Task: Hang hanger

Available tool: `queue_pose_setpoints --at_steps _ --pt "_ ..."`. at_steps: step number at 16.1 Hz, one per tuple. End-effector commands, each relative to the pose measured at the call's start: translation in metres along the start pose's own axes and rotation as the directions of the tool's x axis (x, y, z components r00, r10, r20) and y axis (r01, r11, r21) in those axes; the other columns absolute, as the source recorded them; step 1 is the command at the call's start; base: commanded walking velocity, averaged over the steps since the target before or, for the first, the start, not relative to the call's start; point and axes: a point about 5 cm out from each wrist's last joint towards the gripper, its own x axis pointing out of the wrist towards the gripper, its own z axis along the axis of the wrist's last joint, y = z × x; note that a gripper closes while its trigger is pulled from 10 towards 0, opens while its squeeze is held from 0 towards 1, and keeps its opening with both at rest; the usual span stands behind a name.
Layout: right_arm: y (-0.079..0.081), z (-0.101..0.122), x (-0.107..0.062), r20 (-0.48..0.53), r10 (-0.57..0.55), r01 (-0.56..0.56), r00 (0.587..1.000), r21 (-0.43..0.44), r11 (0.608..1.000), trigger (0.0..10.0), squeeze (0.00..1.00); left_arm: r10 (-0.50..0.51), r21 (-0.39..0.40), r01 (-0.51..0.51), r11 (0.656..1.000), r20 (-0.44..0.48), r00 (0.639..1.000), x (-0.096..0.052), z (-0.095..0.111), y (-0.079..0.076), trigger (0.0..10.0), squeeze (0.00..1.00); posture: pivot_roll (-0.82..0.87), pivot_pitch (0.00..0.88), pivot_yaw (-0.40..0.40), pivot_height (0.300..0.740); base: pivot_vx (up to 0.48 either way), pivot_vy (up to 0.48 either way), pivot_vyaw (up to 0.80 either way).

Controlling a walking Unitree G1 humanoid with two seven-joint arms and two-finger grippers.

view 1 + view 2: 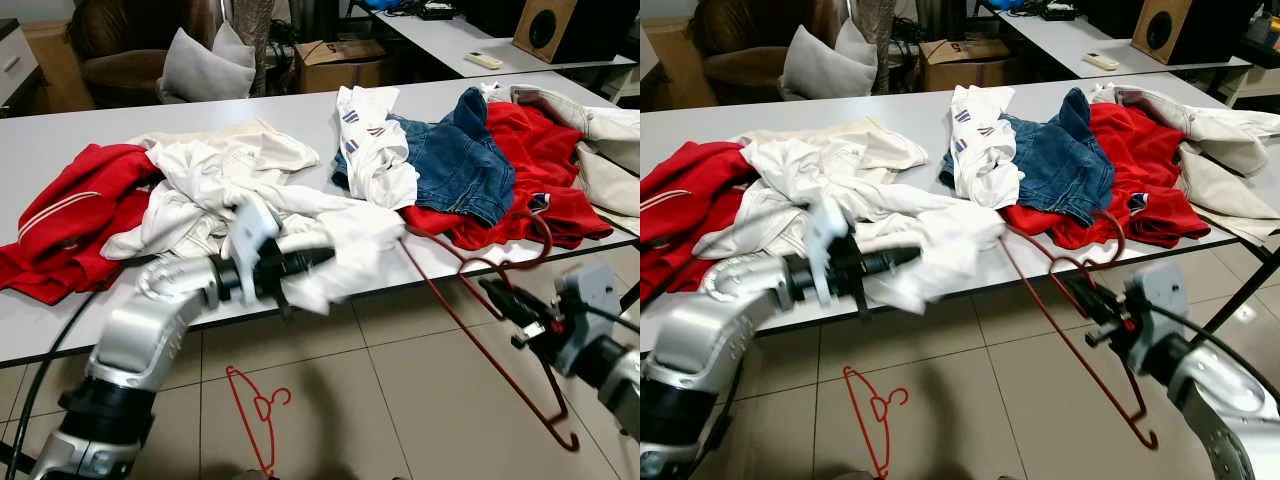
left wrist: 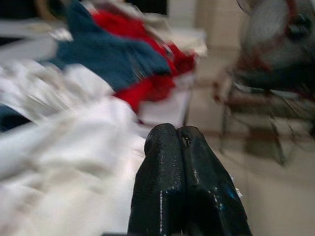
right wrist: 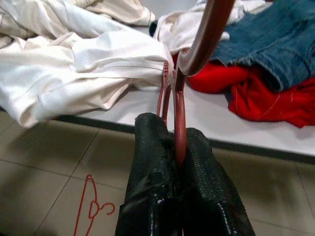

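Note:
A dark red wire hanger (image 1: 450, 300) hangs tilted off the table's front edge, its hook (image 3: 206, 29) up near the red and blue clothes. My right gripper (image 1: 487, 288) is shut on the hanger's wire neck just in front of the table. My left gripper (image 1: 325, 256) is at the front edge beside a crumpled white garment (image 1: 345, 235). Its fingers (image 2: 162, 162) are pressed shut, and I see nothing held between them. A second, brighter red hanger (image 1: 255, 408) lies on the tiled floor below.
The grey table (image 1: 90, 130) carries a red jacket (image 1: 70, 210) at left, blue jeans (image 1: 450, 160), a red top (image 1: 530, 150) and a beige garment (image 1: 610, 150) at right. Behind it are a pillow (image 1: 205, 65), a cardboard box (image 1: 340, 62) and another table.

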Motion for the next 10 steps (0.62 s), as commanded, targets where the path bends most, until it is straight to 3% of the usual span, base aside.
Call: queue_pose_setpoints --at_steps 1,3,4,5,6,8,9,10 --pt "-0.001 0.003 -0.003 0.020 0.000 0.000 1.000 -0.018 1.000 10.0 0.00 0.098 0.024 -0.099 0.995 0.029 0.995 0.000 0.012 0.015 10.0 0.00 -0.22 0.000 0.031 0.710 0.000 0.000 0.00" --pt "0.004 0.004 -0.003 0.056 0.024 -0.024 0.998 -0.004 1.000 10.0 0.00 0.175 0.131 -0.161 0.978 -0.098 0.980 0.006 -0.003 0.023 10.0 0.00 -0.23 0.000 0.042 0.710 0.000 0.000 0.00" --pt "0.006 0.004 -0.003 0.076 0.032 -0.032 0.997 0.008 0.999 10.0 0.00 0.168 0.128 -0.154 0.980 -0.109 0.980 0.011 -0.007 0.020 10.0 0.00 -0.23 0.000 0.042 0.710 0.000 0.000 0.00" --pt "0.008 0.004 -0.003 0.084 0.037 -0.039 0.996 0.014 0.999 10.0 0.00 0.129 0.108 -0.118 0.987 -0.111 0.985 0.016 -0.009 0.013 10.0 0.57 -0.23 0.000 0.048 0.710 0.000 0.000 0.00" --pt "0.012 0.004 -0.002 0.091 0.055 -0.056 0.994 0.010 0.998 10.0 0.00 0.080 0.090 -0.069 0.994 -0.124 0.989 0.023 -0.013 0.004 10.0 1.00 -0.23 0.000 0.048 0.710 0.000 0.000 0.00" --pt "0.016 0.004 -0.003 0.107 0.062 -0.064 0.992 0.013 0.998 10.0 0.00 0.007 0.074 0.007 0.997 -0.192 0.981 0.030 -0.027 -0.011 10.0 1.00 -0.24 0.000 0.057 0.710 0.000 0.000 0.00" --pt "0.016 0.004 -0.003 0.113 0.060 -0.062 0.992 0.016 0.998 10.0 0.00 0.004 0.092 0.017 0.996 -0.226 0.974 0.033 -0.036 -0.014 10.0 0.15 -0.24 0.000 0.057 0.710 0.000 0.000 0.00" --pt "0.017 0.004 -0.004 0.114 0.061 -0.063 0.992 0.016 0.998 10.0 0.00 0.020 0.118 0.009 0.993 -0.246 0.969 0.033 -0.040 -0.014 10.0 0.00 -0.24 0.000 0.057 0.710 0.000 0.000 0.00"
